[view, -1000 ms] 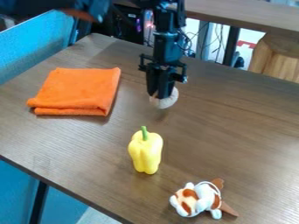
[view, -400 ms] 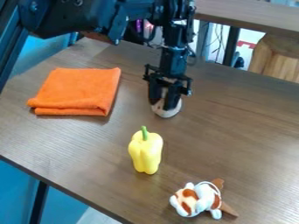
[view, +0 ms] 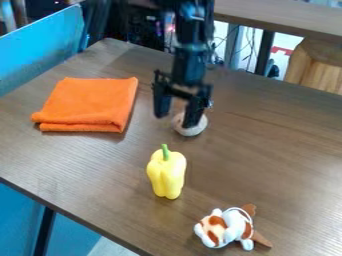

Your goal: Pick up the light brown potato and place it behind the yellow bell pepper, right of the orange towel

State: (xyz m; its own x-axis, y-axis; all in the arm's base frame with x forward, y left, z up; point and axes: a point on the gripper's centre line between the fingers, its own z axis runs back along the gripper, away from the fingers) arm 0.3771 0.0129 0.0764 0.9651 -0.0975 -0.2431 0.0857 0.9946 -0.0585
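The black gripper (view: 175,120) hangs over the upper middle of the table with its two fingers spread apart. A pale round object (view: 190,128) rests on the wood under the right finger, which hides part of it. In front of it a yellow bell pepper (view: 166,173) with a green stem stands upright. An orange folded cloth (view: 90,105) lies to the gripper's left. Close to the front right, a white and brown plush toy (view: 229,228) lies on its side.
The brown wooden table (view: 267,145) has its front edge running from the left down to the bottom middle. A blue panel (view: 40,54) stands behind its left side, and a wooden shelf (view: 287,19) crosses the back.
The pale object was lifted in the gripper, then lowered to the table slightly nearer the camera. Now the fingers have opened, and the gripper has shifted a little left.
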